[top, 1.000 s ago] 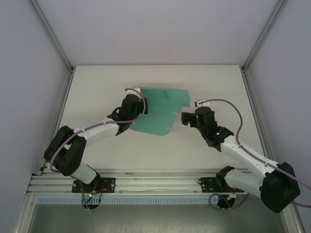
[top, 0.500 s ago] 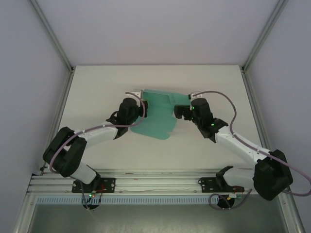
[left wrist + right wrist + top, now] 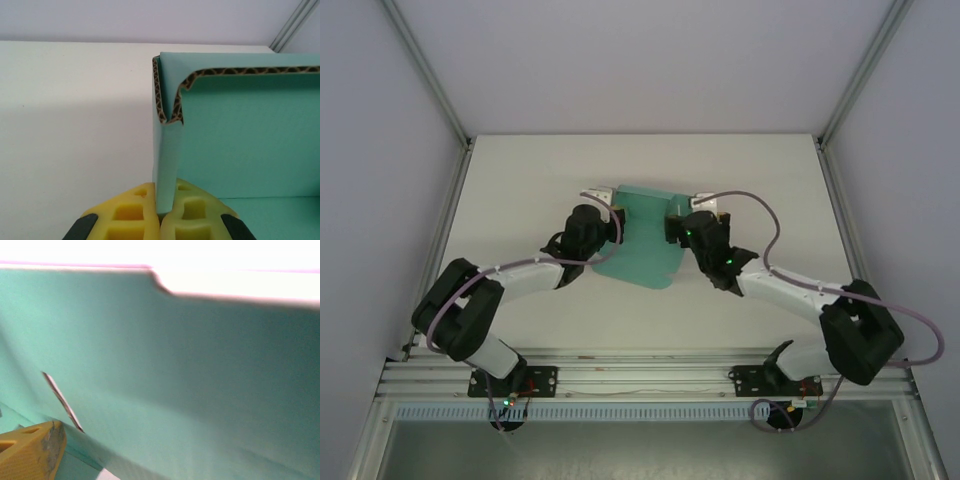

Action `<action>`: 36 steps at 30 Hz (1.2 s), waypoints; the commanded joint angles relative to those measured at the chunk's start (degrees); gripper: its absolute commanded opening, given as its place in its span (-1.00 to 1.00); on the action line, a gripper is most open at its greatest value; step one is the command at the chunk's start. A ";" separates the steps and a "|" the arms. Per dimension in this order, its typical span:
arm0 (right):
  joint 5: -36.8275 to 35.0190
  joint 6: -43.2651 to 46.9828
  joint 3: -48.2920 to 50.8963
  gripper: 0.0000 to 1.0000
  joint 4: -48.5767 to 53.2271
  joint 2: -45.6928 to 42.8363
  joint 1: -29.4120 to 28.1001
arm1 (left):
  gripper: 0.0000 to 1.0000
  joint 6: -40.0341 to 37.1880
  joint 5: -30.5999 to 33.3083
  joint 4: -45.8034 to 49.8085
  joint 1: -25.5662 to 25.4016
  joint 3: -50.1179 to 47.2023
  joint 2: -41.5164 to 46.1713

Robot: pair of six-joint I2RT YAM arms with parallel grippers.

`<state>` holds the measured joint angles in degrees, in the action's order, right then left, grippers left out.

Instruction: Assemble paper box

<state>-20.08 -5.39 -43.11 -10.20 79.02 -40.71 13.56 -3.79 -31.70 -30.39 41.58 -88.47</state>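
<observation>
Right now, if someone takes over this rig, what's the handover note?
Left pincer: shut on the paper box, pinching its upright left wall.
Right pincer: open, up against the box's right side, no grip seen.
Box: on the table, between the arms.
Done: left and back walls stand up.
Left: near flap lies unfolded; fold the rest and close.

teal-green corrugated card box [image 3: 642,245]: faces plain uniform teal. Cut edges brown with a wavy flute pattern, clear in the left wrist view [image 3: 240,135]. Right wrist view [image 3: 175,365]: same teal, darker where shaded. left gripper [image 3: 165,214]: yellow pads, black behind. right gripper [image 3: 672,228]: black body, finger [image 3: 32,450] orange-yellow, scuffed grey at the tip. white-link robot arms [image 3: 530,268]: black joints, green LEDs. thin lilac cables [image 3: 760,215]. matte white tabletop [image 3: 520,180].
</observation>
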 commanded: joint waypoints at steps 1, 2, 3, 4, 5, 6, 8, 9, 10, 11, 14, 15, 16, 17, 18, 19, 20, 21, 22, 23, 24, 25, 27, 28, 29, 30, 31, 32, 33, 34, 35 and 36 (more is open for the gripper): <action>-11.85 -0.74 -2.53 0.99 -4.90 3.34 -2.37 | -1.00 1.24 -0.19 -1.69 -1.50 2.97 -1.24; -12.75 -0.46 -3.02 0.99 -4.23 3.92 -2.70 | -1.00 1.91 1.13 -1.05 -1.49 3.36 -1.48; -12.76 -0.44 -3.50 0.99 -2.97 3.91 -2.83 | -1.00 2.30 2.44 0.01 -1.47 3.89 -1.64; -12.47 -0.69 -3.63 0.99 -1.70 3.32 -2.84 | -1.00 2.72 3.66 1.05 -1.52 4.34 -1.79; -11.85 -0.77 -3.35 0.99 -0.71 2.18 -2.80 | -1.00 3.35 5.11 2.20 -1.49 4.84 -1.85; -10.70 -0.66 -2.54 1.00 0.24 0.40 -2.81 | -1.00 3.48 6.14 2.98 -1.51 5.06 -1.88; -7.96 -0.34 -1.03 1.00 2.90 -3.83 -2.76 | -1.00 4.13 7.77 3.89 -1.51 5.21 -1.79; -5.22 0.71 -0.11 1.00 4.92 -6.62 -2.64 | -1.00 4.24 8.16 4.20 -1.51 5.21 -1.63; -3.50 1.11 0.66 1.00 7.12 -9.26 -2.47 | -1.00 4.10 8.42 4.43 -1.53 5.18 -1.71; -1.27 1.33 1.39 1.00 9.55 -11.91 -2.18 | -1.00 4.15 8.60 4.61 -1.52 5.11 -1.59; 6.65 1.35 3.52 1.00 15.91 -21.33 0.77 | -1.00 3.84 7.76 5.02 -1.51 4.87 -1.24; 9.58 1.32 4.35 1.00 17.09 -24.78 2.79 | -1.00 3.93 7.66 4.99 -1.43 4.75 -1.01; 11.48 0.88 5.18 1.00 17.69 -27.82 4.84 | -1.00 3.88 7.50 5.05 -1.45 4.71 -0.77; 13.32 0.43 5.86 1.00 17.96 -30.61 7.00 | -1.00 3.89 7.26 5.09 -1.42 4.67 -0.51; 16.26 0.29 6.37 1.00 18.50 -33.31 9.70 | -1.00 3.64 6.76 4.92 -1.42 4.45 -0.19; 18.60 -0.03 6.44 1.00 19.17 -35.15 12.24 | -1.00 3.51 6.10 4.57 -1.43 4.29 0.00; 20.38 -0.76 6.16 0.99 19.92 -36.22 14.74 | -1.00 3.36 5.71 4.40 -1.45 4.08 0.20; 23.54 -1.19 5.50 0.97 21.19 -36.57 17.70 | -1.00 3.12 4.86 4.30 -1.43 3.99 0.53; 26.74 -1.21 4.80 0.93 22.07 -36.09 20.42 | -1.00 2.91 4.29 4.28 -1.43 3.89 0.70; 29.57 -1.44 4.09 0.91 22.96 -35.16 22.88 | -1.00 2.88 3.88 4.39 -1.42 3.81 0.90; 32.84 -1.79 3.05 0.85 23.57 -33.38 25.50 | -1.00 2.45 3.18 4.39 -1.42 3.71 1.10; 35.68 -1.90 2.03 0.81 24.15 -31.36 27.66 | -1.00 2.22 2.71 4.38 -1.42 3.62 1.33; 39.91 -1.72 -0.42 0.72 25.09 -26.18 31.29 | -1.00 2.23 2.30 4.29 -1.43 3.24 1.84; 42.73 -0.58 -1.41 0.67 25.28 -23.71 32.46 | -1.00 2.21 2.14 4.14 -1.43 3.04 2.02; 45.69 0.92 -2.69 0.64 25.31 -21.46 32.99 | -1.00 2.42 2.37 4.03 -1.42 2.84 2.18; 48.85 2.66 -3.79 0.63 25.40 -19.30 33.06 | -1.00 2.43 2.97 4.24 -1.42 3.00 2.19; 52.71 4.31 -4.98 0.62 25.92 -17.70 33.06 | -1.00 2.60 3.72 5.21 -1.44 3.39 2.00; 56.31 5.76 -5.79 0.59 26.46 -16.50 33.03 | -1.00 2.84 4.49 6.29 -1.42 4.04 1.71; 59.46 6.41 -6.33 0.57 26.49 -15.61 32.98 | -1.00 2.87 4.93 7.29 -1.41 4.64 1.33; 61.90 6.81 -6.34 0.57 25.92 -15.15 32.97 | -1.00 2.98 4.94 7.70 -1.44 5.06 1.02; 63.77 7.51 -6.11 0.56 25.44 -14.89 32.85 | -1.00 2.99 4.62 7.59 -1.48 5.17 0.71; 65.18 8.07 -5.88 0.56 24.92 -14.63 32.56 | -1.00 3.01 4.36 7.39 -1.43 5.17 0.57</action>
<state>33.43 -0.97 -47.27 14.57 64.71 -7.70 16.47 0.51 -25.34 -31.42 45.23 -88.09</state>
